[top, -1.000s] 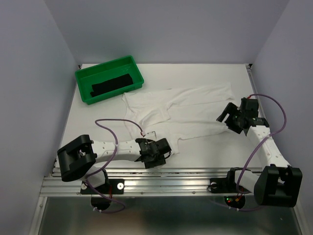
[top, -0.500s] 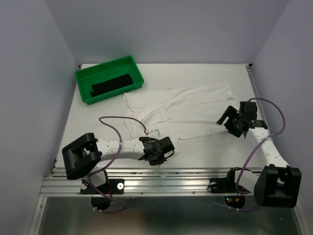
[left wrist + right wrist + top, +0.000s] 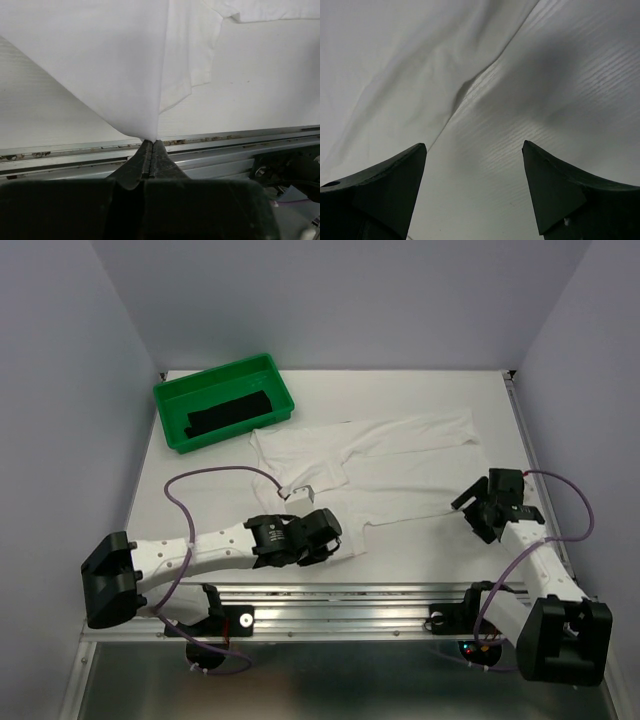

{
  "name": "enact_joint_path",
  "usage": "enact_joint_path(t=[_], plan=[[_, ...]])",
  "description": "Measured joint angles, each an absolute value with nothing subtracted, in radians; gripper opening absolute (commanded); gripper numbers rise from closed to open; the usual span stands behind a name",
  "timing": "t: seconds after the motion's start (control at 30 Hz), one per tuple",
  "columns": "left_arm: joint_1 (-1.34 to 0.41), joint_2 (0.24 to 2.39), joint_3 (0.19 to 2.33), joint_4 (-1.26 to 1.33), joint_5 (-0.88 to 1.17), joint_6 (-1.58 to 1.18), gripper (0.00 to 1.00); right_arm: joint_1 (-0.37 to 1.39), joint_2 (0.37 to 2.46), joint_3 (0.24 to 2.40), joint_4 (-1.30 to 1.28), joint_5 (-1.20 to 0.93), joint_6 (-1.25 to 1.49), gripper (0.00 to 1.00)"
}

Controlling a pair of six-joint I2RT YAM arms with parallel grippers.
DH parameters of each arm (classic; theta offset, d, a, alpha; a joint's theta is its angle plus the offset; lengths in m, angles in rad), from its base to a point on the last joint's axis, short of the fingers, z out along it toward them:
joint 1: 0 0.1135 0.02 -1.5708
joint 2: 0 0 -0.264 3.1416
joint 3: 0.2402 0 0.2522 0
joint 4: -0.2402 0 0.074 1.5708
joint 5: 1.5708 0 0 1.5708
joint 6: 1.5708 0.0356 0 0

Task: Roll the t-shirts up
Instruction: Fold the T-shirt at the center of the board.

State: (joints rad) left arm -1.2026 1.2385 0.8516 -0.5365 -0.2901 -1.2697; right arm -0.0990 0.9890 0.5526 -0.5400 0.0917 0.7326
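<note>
A white t-shirt [image 3: 390,465] lies spread and wrinkled across the middle of the table. My left gripper [image 3: 322,532] is at its near left corner, shut on the t-shirt. In the left wrist view the cloth [image 3: 100,60] rises in a tent from the closed gripper tips [image 3: 151,143]. My right gripper [image 3: 472,504] hovers by the shirt's near right edge, open. In the right wrist view its fingers [image 3: 395,180] straddle bare table, and the t-shirt edge [image 3: 395,75] lies just ahead to the left of the gripper [image 3: 474,147].
A green tray [image 3: 223,401] holding a folded black cloth [image 3: 230,415] stands at the back left, touching the shirt's far corner. An aluminium rail [image 3: 350,592] runs along the near table edge, just to the near side of the left gripper. Walls close in the left and right sides.
My left gripper has shut on the shirt's near corner and lifted it a little, while its arm swung out to the left. My right gripper drifted toward the near edge, still open.
</note>
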Motion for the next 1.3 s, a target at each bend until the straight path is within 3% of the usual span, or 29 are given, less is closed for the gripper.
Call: enact_joint_path(t=[0.33, 0.63, 1.0, 1.1, 1.17, 1.2, 1.3], plan=[[-1.203, 1.212, 0.852, -0.606, -0.338, -1.211, 0.00, -0.308, 1.175, 0.583, -0.503, 0.108, 0.727, 0.74], [-1.203, 1.188, 0.852, -0.612, -0.366, -1.159, 0.00, -0.398, 1.288, 0.612, -0.408, 0.101, 0.699, 0.55], [-1.203, 1.152, 0.852, -0.623, -0.387, -1.144, 0.00, -0.418, 1.430, 0.671, -0.208, 0.075, 0.697, 0.46], [-1.203, 1.143, 0.852, -0.625, -0.393, -1.145, 0.00, -0.418, 1.447, 0.671, -0.173, 0.051, 0.699, 0.35], [-1.203, 1.143, 0.852, -0.626, -0.396, -1.145, 0.00, -0.419, 1.462, 0.673, -0.148, 0.036, 0.701, 0.17], [-1.203, 1.143, 0.852, -0.626, -0.397, -1.145, 0.00, -0.419, 1.468, 0.673, -0.141, 0.027, 0.697, 0.01], [-1.203, 1.143, 0.852, -0.627, -0.397, -1.145, 0.00, -0.419, 1.487, 0.673, -0.125, 0.002, 0.700, 0.01]])
